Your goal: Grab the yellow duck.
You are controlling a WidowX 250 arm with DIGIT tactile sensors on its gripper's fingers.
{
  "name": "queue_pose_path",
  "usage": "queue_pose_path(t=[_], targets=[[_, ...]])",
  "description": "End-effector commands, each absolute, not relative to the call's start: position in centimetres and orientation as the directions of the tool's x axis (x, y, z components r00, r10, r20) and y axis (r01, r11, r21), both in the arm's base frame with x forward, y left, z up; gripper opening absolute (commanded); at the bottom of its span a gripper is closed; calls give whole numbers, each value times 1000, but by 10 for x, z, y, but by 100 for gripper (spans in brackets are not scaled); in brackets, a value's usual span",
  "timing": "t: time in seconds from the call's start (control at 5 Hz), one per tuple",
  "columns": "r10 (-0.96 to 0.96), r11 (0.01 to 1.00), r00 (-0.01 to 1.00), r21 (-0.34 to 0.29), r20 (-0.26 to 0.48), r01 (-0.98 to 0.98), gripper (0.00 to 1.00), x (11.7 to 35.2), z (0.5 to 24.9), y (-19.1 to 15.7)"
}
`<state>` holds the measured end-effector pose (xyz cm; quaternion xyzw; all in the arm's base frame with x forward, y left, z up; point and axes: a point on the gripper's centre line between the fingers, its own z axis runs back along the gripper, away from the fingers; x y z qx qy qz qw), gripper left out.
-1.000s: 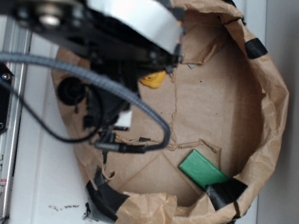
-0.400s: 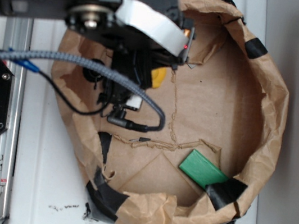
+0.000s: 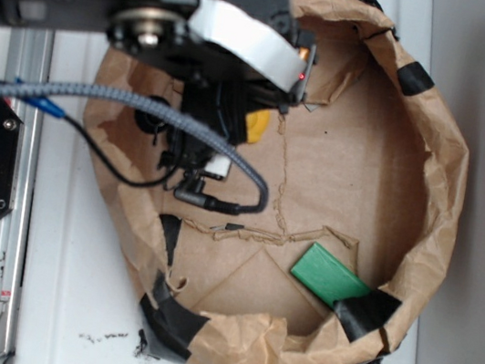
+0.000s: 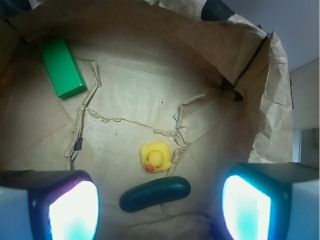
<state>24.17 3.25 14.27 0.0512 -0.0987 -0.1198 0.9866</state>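
While the fingers (image 4: 160,210) hang spread wide apart with nothing between them, their two pale glowing pads (image 4: 75,212) sit at the bottom corners of the wrist view. Just ahead of the gap lies a dark green cucumber-shaped toy (image 4: 155,194), lying crosswise on the paper. Right beyond it, close beside but not clearly touching, sits the yellow duck (image 4: 155,157), upright, its orange beak turned toward the fingers. It rests on the crumpled brown paper floor near a torn ridge. Further off, toward the far left corner of the paper nest, lies a flat green block (image 4: 62,68), well apart from the duck.

From the outside view, the arm (image 3: 201,37) covers the upper left part of the paper bag (image 3: 443,195), and only a sliver of yellow shows under it. The green block lies near the bag's lower right wall, beside black tape (image 3: 368,311). The bag sits on a white worktop (image 3: 66,302).
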Motion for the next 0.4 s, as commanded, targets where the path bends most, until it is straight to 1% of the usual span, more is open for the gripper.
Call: queue_pose_path(t=[0.0, 0.2], targets=[[-371, 920, 915, 195, 157, 339, 100, 267, 117, 35], [-422, 899, 897, 185, 129, 396, 100, 270, 101, 30]])
